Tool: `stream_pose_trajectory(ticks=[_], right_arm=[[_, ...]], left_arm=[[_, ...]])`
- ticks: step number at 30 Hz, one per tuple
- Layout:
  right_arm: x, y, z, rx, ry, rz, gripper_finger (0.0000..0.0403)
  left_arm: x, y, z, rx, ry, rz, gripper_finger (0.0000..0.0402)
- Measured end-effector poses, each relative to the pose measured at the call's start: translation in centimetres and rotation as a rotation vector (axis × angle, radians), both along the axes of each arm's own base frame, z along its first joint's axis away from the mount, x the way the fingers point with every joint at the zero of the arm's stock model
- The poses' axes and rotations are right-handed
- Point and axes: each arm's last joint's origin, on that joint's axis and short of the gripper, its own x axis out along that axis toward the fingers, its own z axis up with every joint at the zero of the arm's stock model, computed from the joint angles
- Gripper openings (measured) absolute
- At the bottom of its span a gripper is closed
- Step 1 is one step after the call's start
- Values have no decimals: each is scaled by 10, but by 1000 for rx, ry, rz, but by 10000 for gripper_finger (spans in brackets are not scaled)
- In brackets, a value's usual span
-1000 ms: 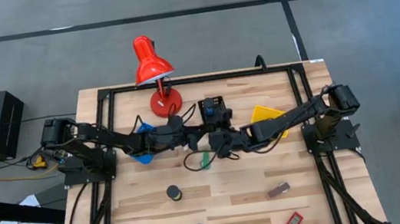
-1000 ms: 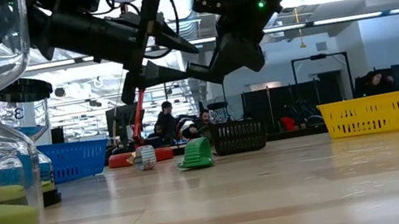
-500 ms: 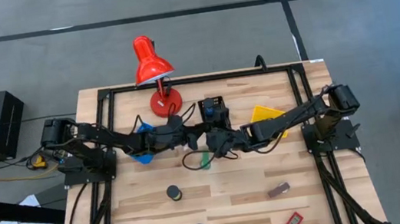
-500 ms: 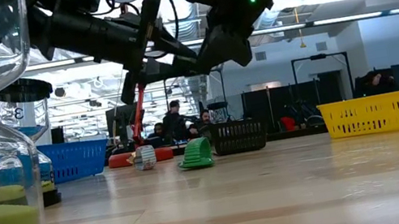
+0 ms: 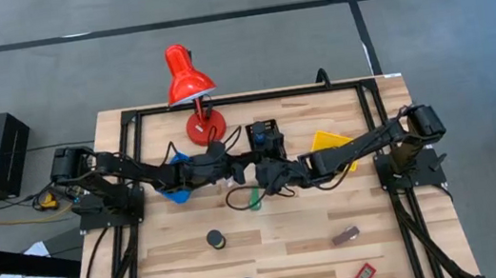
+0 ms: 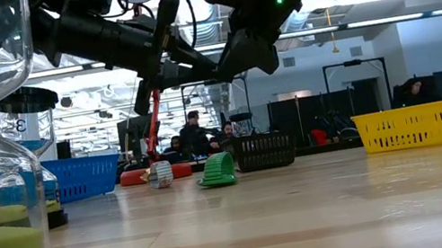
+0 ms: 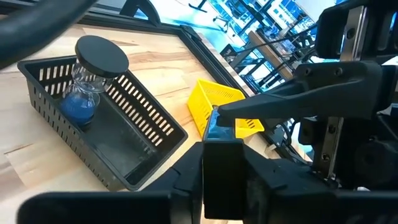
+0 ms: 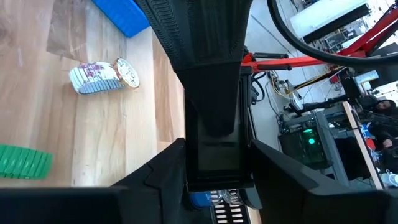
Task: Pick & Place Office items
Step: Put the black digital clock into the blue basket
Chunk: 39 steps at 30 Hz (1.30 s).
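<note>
Midair above the table's middle, a black rectangular piece [image 8: 214, 140] is clamped from opposite ends by the left gripper [image 5: 244, 167] and the right gripper [image 5: 262, 170], which hide most of it. Its label cannot be read. Nearby sits a black bin [image 7: 106, 146].

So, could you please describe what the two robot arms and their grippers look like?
Both arms are matte black, built of slim jointed segments with bulkier rounded joint housings at the shoulders. Loose black cables loop along the left arm and below the wrists. The right arm shows small green indicator lights in the low view. The left gripper and right gripper have dark, flat, blocky fingers.
</note>
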Motion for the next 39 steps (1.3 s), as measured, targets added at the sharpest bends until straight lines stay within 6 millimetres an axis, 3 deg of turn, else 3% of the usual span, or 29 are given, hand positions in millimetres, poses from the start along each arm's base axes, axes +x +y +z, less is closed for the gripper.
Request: stream_pose_trajectory(ticks=[14, 22, 28, 33, 39], right_arm=[[0, 1, 0, 15, -10, -2, 217], [-4, 9, -3, 10, 31, 13, 222], [-6, 15, -4, -10, 40, 13, 221], [-7, 15, -5, -13, 60, 15, 221], [-7, 16, -6, -1, 57, 12, 221]], left_arm=[[-1, 0, -1, 6, 13, 4, 60], [-10, 2, 3, 54, 110, -10, 66], [-42, 10, 27, 48, 238, 18, 60], [-82, 8, 51, 26, 311, -21, 67], [-127, 3, 56, -28, 426, -23, 59]])
